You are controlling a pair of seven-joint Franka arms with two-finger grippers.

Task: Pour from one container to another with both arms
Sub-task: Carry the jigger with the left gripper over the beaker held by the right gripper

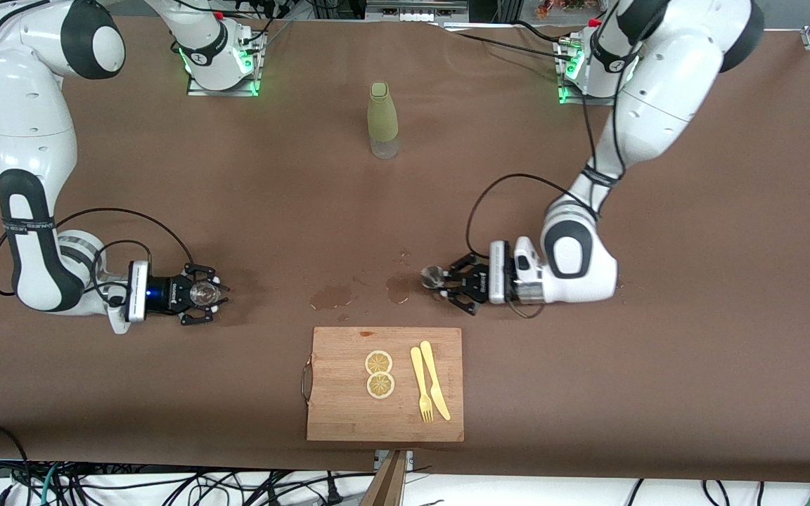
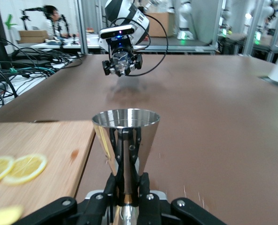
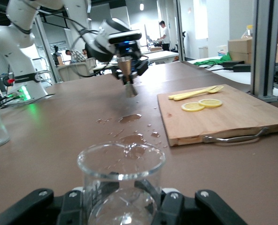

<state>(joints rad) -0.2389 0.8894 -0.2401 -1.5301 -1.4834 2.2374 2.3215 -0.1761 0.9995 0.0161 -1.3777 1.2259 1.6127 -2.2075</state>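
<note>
Both arms already gripping their containers, nothing poured into the glass so far by the look of it.

Biggest first: the table carries a cutting board with 2 lemon slices, and a bottle stands up nearer the bases. The right gripper is clamped tight on a clear glass beaker, held low over the right arm's end of the table. The left gripper is pinched on the waist of a steel jigger, just above the spill patches. The beaker's fragile and slick, so grip low on its wall; the jigger's light, stiff and slippery, and the narrow waist suits it. I can't tell if the jigger holds any liquid, and the lower part of both vessels is hidden by the fingers.
</note>
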